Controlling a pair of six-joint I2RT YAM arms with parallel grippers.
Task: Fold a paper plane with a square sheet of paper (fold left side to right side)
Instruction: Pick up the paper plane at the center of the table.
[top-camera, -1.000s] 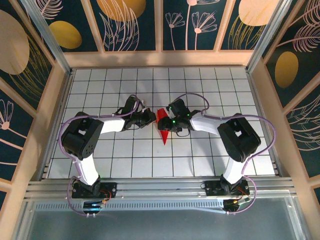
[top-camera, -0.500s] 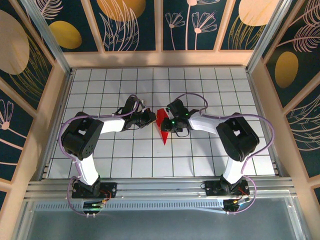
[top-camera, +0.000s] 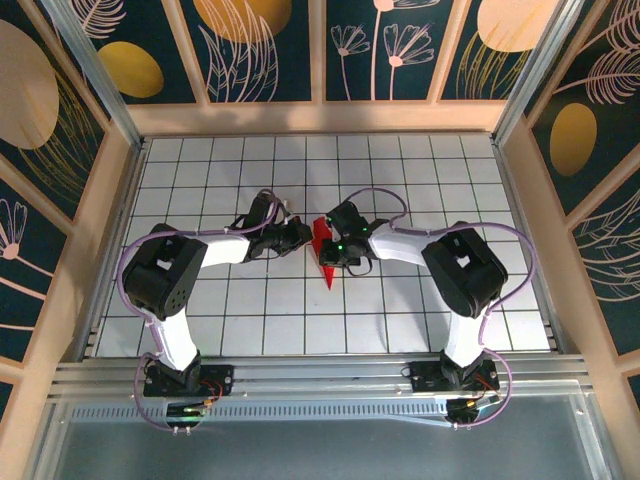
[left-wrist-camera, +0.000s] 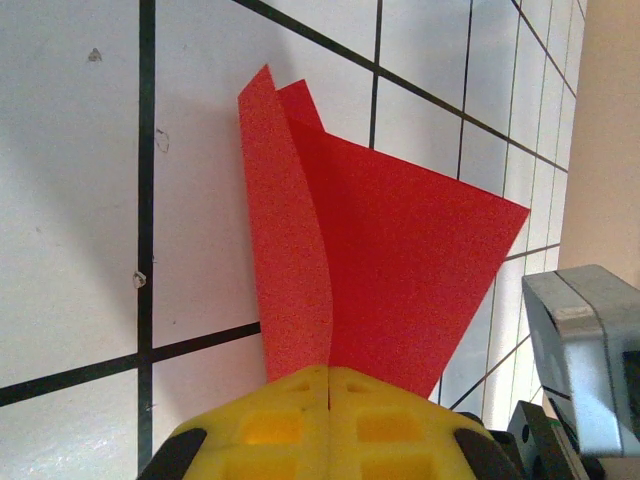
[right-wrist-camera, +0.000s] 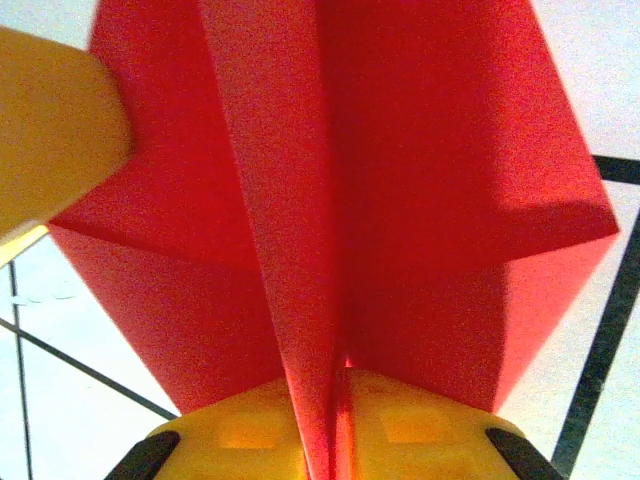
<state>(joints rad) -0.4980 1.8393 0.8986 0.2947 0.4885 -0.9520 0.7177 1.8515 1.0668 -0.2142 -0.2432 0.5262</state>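
Red paper, matte and finely grained. The paper plane (top-camera: 324, 256) lies mid-table on the white tiled table (top-camera: 400, 320), a slim dart with its point toward the arm bases. Thin black grid lines run under it.

Left wrist view: one broad flat triangular wing, and beside it a narrow flap curling upright along a sharp crease.

The left gripper (top-camera: 303, 238) reaches in from the left, forearm low and nearly level over the tiles. Its yellow pads (left-wrist-camera: 270, 432) are pressed together, and the upright flap runs into the seam between them, so I log it as pinching the plane.

The right gripper (top-camera: 331, 250) comes in from the right in a mirrored pose, elbow raised behind. Right wrist view: the centre ridge drops straight between its pads, which are still closing. A blurred yellow finger of the left gripper touches the paper at upper left.
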